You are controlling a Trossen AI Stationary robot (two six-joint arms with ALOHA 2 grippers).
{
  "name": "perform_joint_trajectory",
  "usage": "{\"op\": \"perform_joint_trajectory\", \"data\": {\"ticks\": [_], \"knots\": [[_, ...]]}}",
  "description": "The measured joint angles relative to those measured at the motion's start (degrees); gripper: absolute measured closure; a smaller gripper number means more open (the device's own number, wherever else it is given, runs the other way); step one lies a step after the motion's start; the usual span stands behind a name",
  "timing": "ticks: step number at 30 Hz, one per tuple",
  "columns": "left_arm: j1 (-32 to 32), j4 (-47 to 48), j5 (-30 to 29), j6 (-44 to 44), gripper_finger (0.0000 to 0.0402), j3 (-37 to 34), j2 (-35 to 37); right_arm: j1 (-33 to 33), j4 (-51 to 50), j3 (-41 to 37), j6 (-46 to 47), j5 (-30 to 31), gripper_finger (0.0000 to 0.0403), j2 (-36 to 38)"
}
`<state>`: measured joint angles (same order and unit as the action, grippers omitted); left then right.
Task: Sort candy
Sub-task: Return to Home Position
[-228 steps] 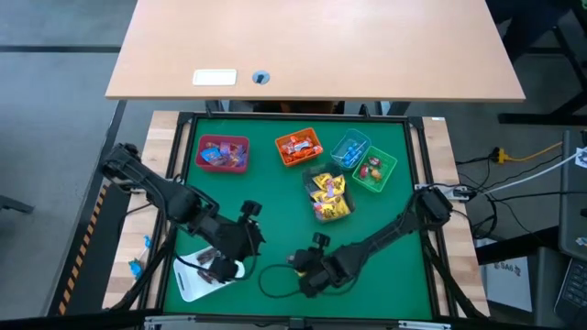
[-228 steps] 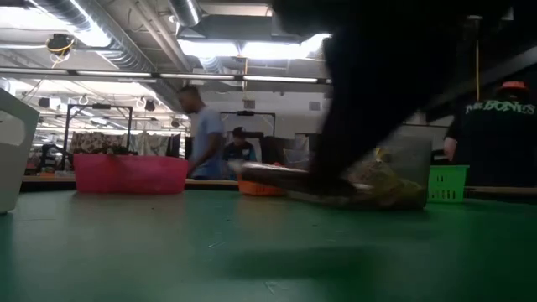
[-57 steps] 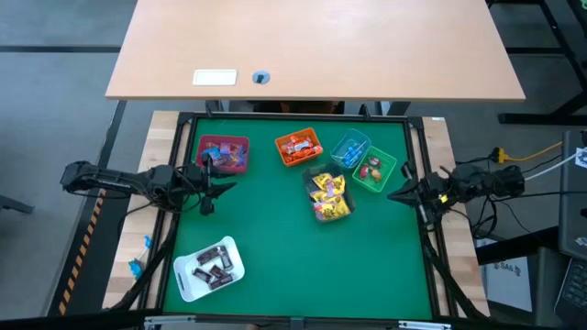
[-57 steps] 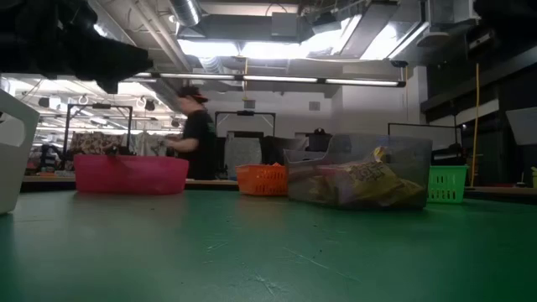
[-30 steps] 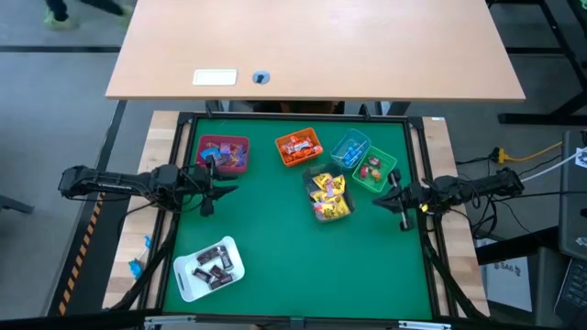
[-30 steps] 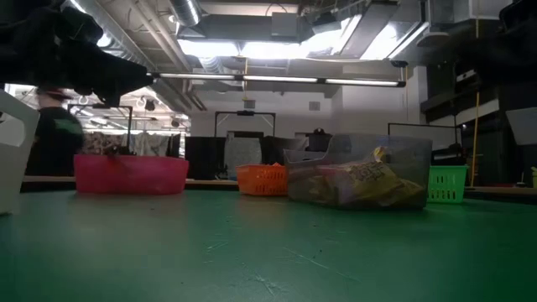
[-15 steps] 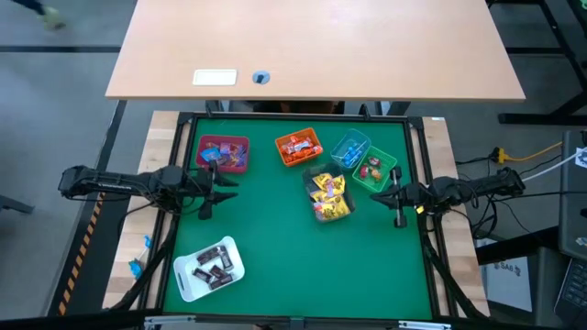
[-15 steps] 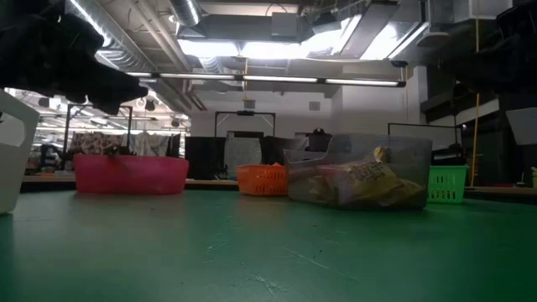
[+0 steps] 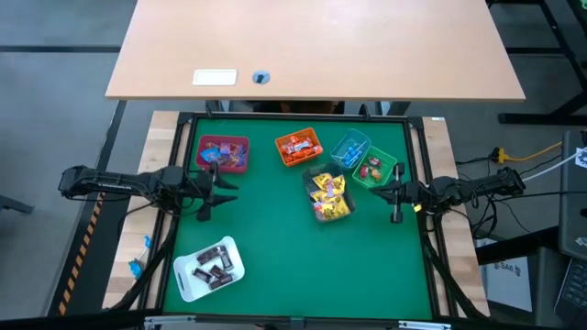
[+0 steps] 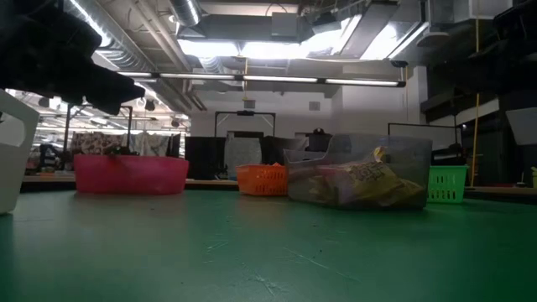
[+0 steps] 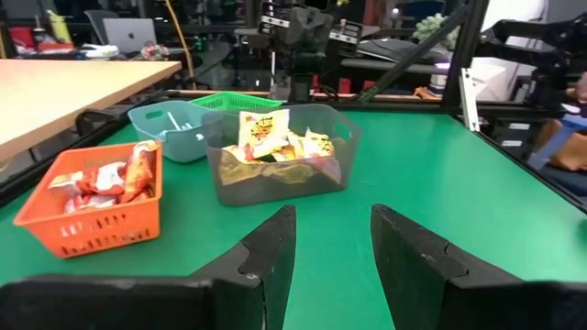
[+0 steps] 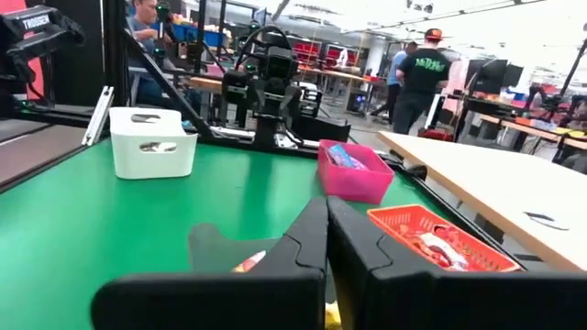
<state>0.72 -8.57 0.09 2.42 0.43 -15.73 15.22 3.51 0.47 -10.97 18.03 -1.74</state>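
The candy point(image 9: 328, 194) is all in bins, with none loose that I can see on the green table point(image 9: 293, 266).

The left end effector point(image 9: 222, 187) hangs over the table's left edge, pointing inward. Its two fingers point(image 11: 266, 249) are apart, with a clear gap and nothing between them. Just beside it, on the far side, stands the pink bin point(image 9: 223, 138), which holds purple and blue wrappers point(image 9: 220, 156). On its near side, well apart from it, is the white bin point(image 12: 151, 147) of dark brown packets point(image 9: 213, 268).

Ahead of its fingers, across the table:
- The orange bin point(image 11: 92, 234) holds glossy orange-red packets point(image 11: 101, 179).
- The clear bin point(image 11: 275, 188) is heaped with crinkled yellow packets point(image 11: 266, 133).
- The blue bin point(image 11: 156, 137) stands behind these two, with the green bin point(image 11: 234, 101) beyond it.

The right end effector point(image 9: 383, 193) hangs over the right edge, facing the left one, with its fingers point(image 12: 312, 243) pressed together and nothing between them. The green bin is just beside it on the far side and holds a few reddish sweets point(image 9: 371, 170). The clear bin is near, just ahead of its tip.

Beyond the table, a person point(image 12: 423, 71) in a dark shirt stands in the room.
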Motion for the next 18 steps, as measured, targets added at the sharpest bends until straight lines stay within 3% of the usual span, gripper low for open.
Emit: {"op": "perform_joint_trajectory", "data": {"ticks": [8, 18], "knots": [[0.0, 0.0, 2.4, 0.0, 0.0269, 0.0, 0.0, 0.0, 0.5, 0.0, -1.5, 7.0, 0.0398, 0.0], [0.0, 0.2, 2.4, -0.1, 0.0269, 0.0, 0.0, 0.0, 0.5, 0.0, -1.1, 6.8, 0.0398, 0.0]]}}
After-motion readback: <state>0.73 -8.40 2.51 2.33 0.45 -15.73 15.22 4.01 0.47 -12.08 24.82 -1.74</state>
